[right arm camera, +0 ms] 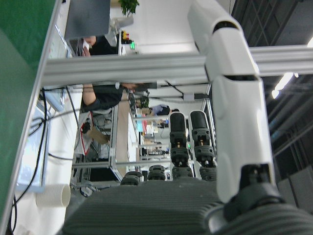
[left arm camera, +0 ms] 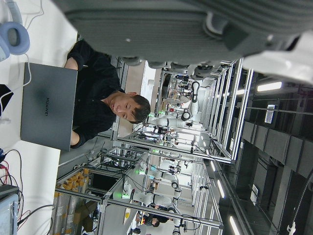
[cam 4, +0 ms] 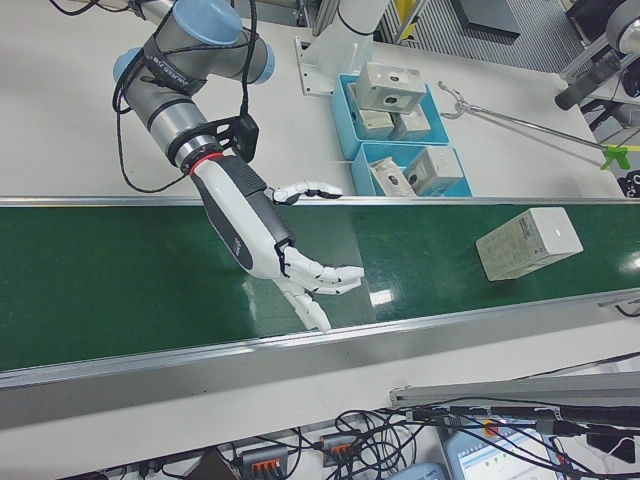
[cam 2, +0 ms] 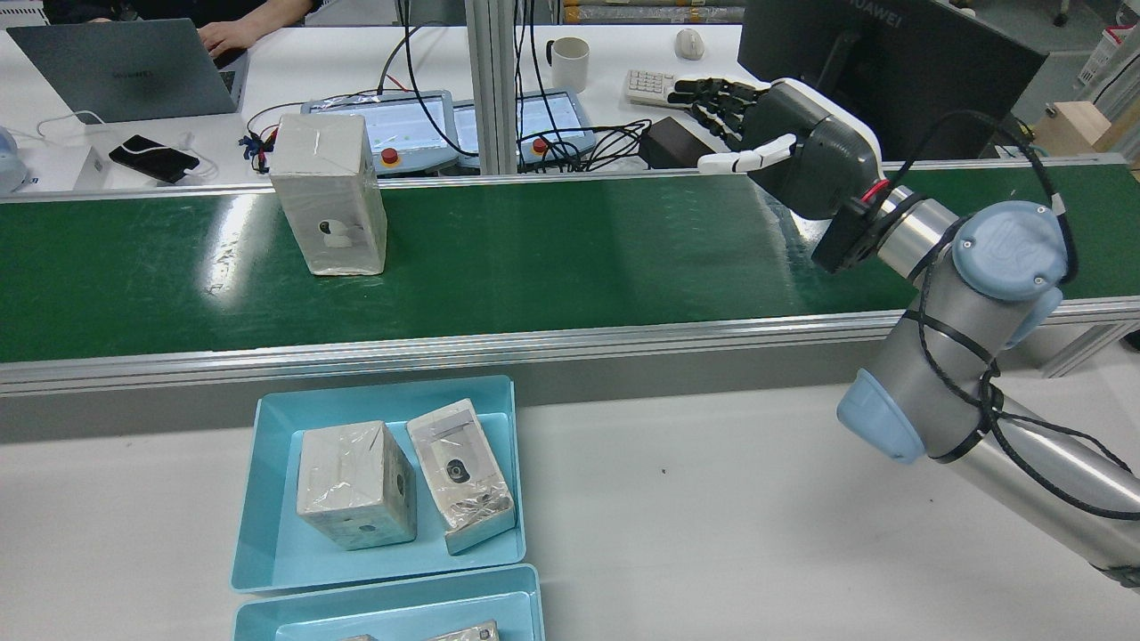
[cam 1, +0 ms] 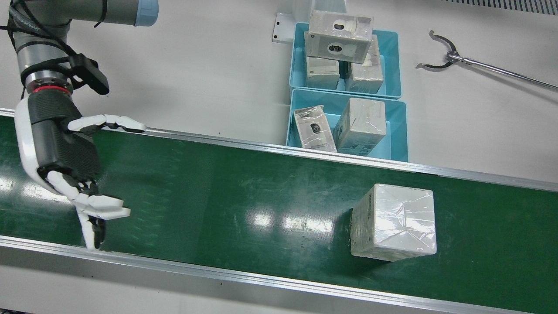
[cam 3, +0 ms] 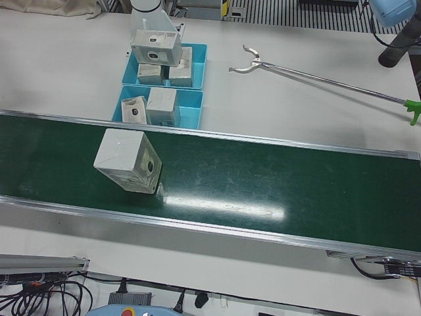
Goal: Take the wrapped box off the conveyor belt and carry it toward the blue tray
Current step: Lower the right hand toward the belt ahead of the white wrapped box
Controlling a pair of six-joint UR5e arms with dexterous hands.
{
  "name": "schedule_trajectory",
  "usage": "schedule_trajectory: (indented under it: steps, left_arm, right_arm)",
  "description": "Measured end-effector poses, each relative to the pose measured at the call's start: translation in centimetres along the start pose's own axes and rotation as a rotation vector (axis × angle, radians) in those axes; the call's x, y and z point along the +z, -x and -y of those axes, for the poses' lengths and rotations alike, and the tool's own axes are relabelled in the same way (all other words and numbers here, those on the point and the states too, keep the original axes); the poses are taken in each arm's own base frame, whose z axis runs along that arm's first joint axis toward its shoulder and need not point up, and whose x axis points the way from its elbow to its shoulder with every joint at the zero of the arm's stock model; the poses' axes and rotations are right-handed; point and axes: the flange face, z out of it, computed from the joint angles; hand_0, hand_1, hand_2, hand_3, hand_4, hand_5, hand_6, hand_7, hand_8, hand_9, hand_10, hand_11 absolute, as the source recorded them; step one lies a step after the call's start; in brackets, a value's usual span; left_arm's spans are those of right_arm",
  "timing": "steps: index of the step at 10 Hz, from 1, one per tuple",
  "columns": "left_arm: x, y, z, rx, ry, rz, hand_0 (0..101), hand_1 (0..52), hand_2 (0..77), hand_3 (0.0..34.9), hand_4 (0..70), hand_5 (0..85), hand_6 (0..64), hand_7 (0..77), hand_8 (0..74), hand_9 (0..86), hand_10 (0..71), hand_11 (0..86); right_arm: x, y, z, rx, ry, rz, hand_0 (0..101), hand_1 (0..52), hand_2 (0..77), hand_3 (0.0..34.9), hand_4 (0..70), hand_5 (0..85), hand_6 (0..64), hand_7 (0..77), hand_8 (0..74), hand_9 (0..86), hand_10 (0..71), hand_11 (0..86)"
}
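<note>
The wrapped box point(cam 1: 394, 222) stands on the green conveyor belt point(cam 1: 239, 187), on the side of the robot's left arm; it also shows in the rear view point(cam 2: 328, 194), the left-front view point(cam 3: 128, 161) and the right-front view point(cam 4: 528, 243). My right hand point(cam 1: 65, 148) hovers over the belt far from the box, open and empty, fingers spread point(cam 2: 793, 147) point(cam 4: 260, 235). The near blue tray point(cam 1: 402, 126) lies beside the belt near the box and holds two wrapped boxes point(cam 2: 276, 543). Of my left hand only a dark palm edge point(left arm camera: 195, 19) shows; its fingers are hidden.
A second blue tray point(cam 1: 392, 65) behind the first holds several stacked wrapped boxes. A long metal grabber tool point(cam 1: 479, 65) lies on the white table. Aluminium rails point(cam 1: 261, 279) edge the belt. Desks with a laptop point(cam 2: 125, 67) and cables stand beyond it.
</note>
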Motion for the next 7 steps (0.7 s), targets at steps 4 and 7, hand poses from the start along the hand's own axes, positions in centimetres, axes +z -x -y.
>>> schedule_trajectory:
  steps: [4, 7]
  left_arm:
    - [0.0, 0.0, 0.0, 0.000, 0.000, 0.000, 0, 0.0, 0.5, 0.0, 0.0, 1.1, 0.0, 0.5, 0.5, 0.5, 0.5, 0.0]
    - [0.0, 0.0, 0.0, 0.000, 0.000, 0.000, 0, 0.0, 0.5, 0.0, 0.0, 1.1, 0.0, 0.5, 0.5, 0.0, 0.5, 0.0]
  right_arm:
    - [1.1, -0.7, -0.3, -0.015, -0.019, -0.008, 53, 20.7, 21.8, 0.1, 26.7, 21.3, 12.0, 28.9, 1.1, 4.9, 0.5, 3.3]
    - [1.2, 0.1, 1.5, -0.024, -0.057, 0.006, 48, 9.8, 12.0, 0.0, 25.6, 20.2, 10.4, 26.7, 1.1, 6.0, 0.5, 2.2]
